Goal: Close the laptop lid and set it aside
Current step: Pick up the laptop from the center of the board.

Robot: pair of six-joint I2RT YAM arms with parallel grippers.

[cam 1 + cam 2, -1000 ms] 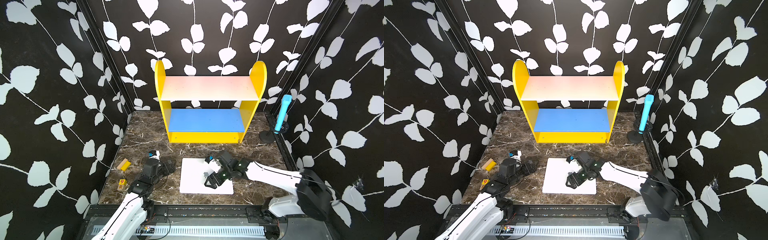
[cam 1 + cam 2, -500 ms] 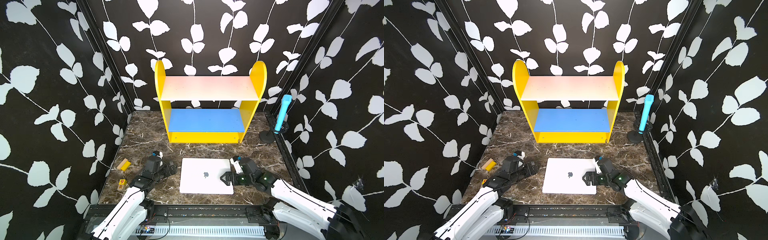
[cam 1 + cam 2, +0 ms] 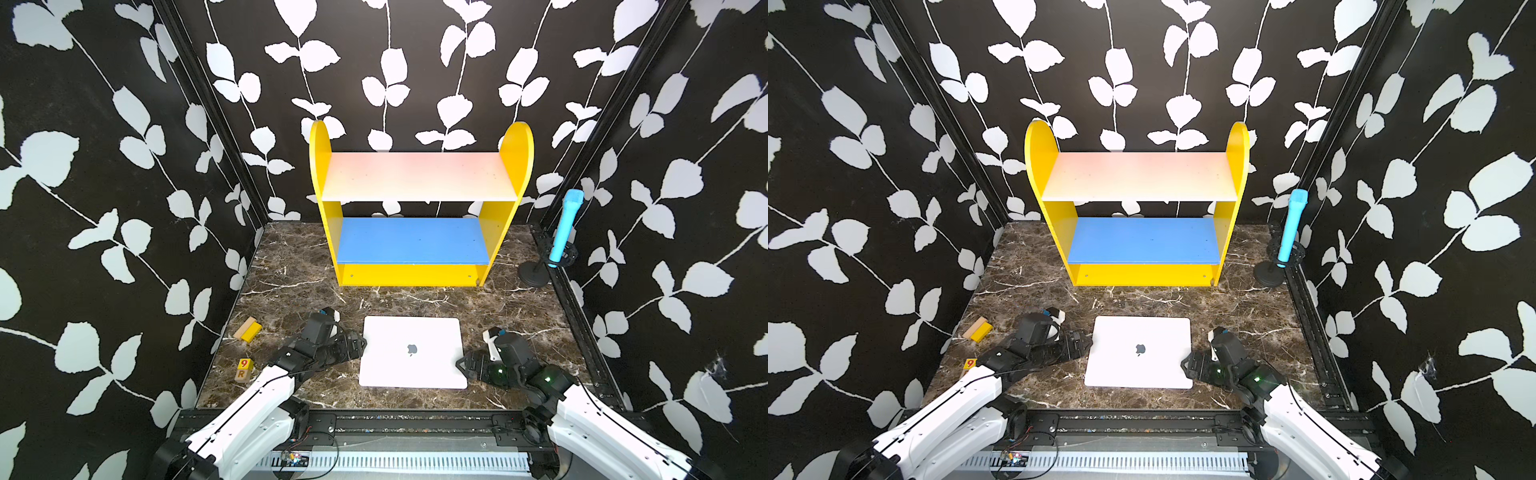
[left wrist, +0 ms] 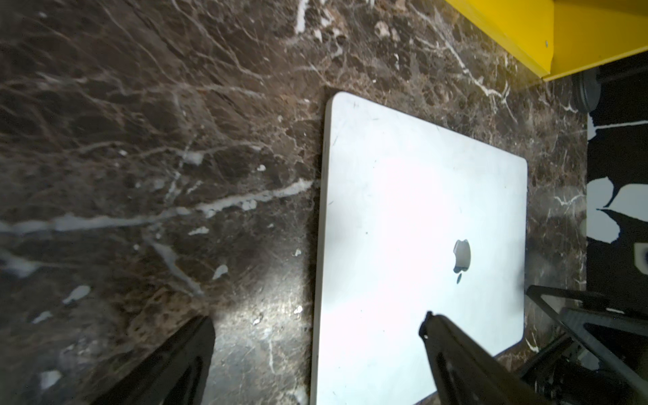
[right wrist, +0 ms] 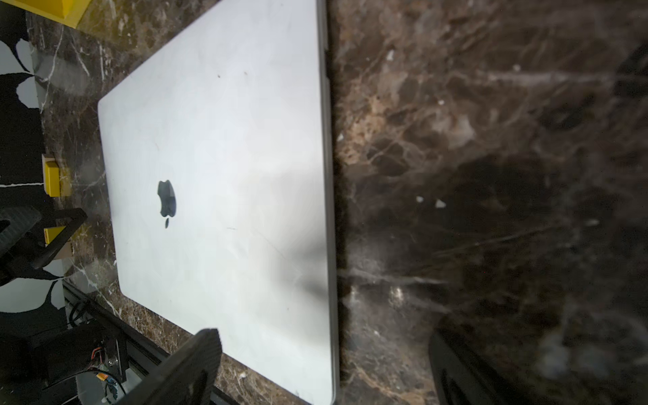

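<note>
Laptop [image 3: 411, 353] lies closed between left tool [image 3: 360, 347] and right tool [image 3: 462, 365], both spread.

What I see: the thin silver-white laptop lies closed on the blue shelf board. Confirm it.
Wrong place. The thin silver-white laptop lies closed on the brown marble tabletop, in front of the yellow shelf unit; both top views show it.

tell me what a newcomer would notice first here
The closed silver-white laptop, dark apple logo up, lies flat at the front centre of the brown marble table. The open left gripper and open right gripper flank its side edges. Behind stands a yellow shelf with pink and blue boards.
</note>
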